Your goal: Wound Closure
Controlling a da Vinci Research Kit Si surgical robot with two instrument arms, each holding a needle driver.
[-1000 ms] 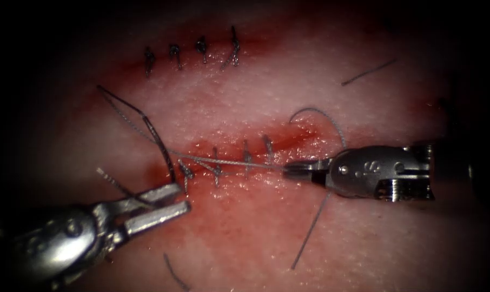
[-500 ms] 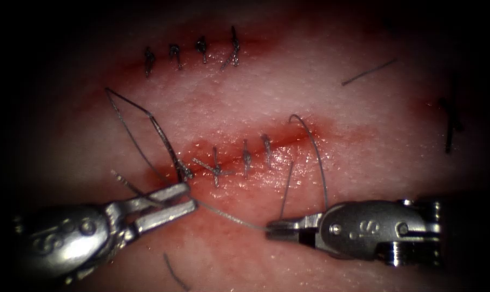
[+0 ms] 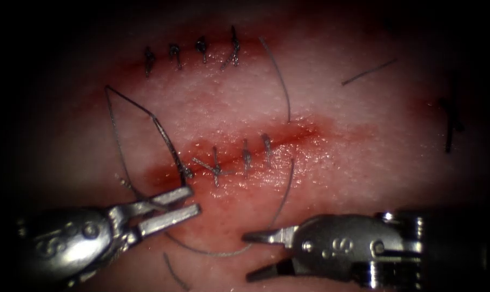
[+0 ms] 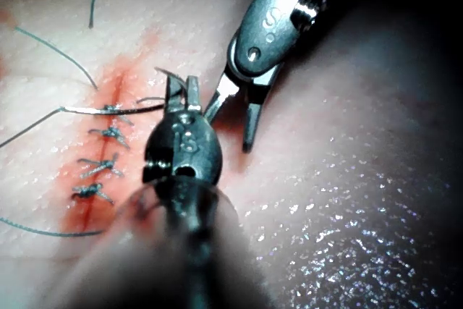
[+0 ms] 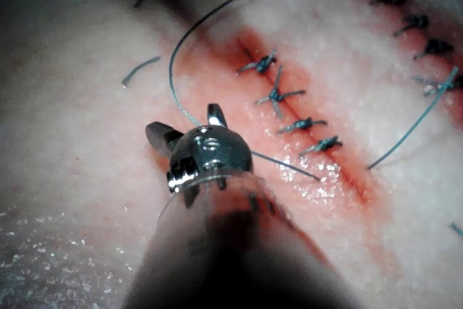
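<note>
The cut [image 3: 266,141] runs across the tissue [image 3: 364,162] and carries several dark stitches [image 3: 246,158], with red fluid around it. Below the cut's left end my left tool [image 3: 193,200] has its jaws parted, with thread [image 3: 212,253] across them. From there the thread sags in a slack curve and rises toward the cut. A thread loop [image 3: 131,108] stands up from the leftmost stitch. My right tool [image 3: 247,257] is below the cut with its jaws wide apart and nothing between them. The left wrist view shows my left tool [image 4: 184,85] beside the open right tool [image 4: 227,132]. The right wrist view shows my right tool [image 5: 184,121] open near the stitches [image 5: 289,110].
A second stitched row [image 3: 191,54] lies above the cut. Loose cut ends of thread rest on the tissue at the upper right [image 3: 369,71], far right [image 3: 450,124] and bottom [image 3: 174,273]. One long strand [image 3: 282,81] curves up from the cut's right part.
My right tool pulled the thread down and away from the cut, then opened and let it go. The strand went slack and one end swung upward. The left tool barely moved.
</note>
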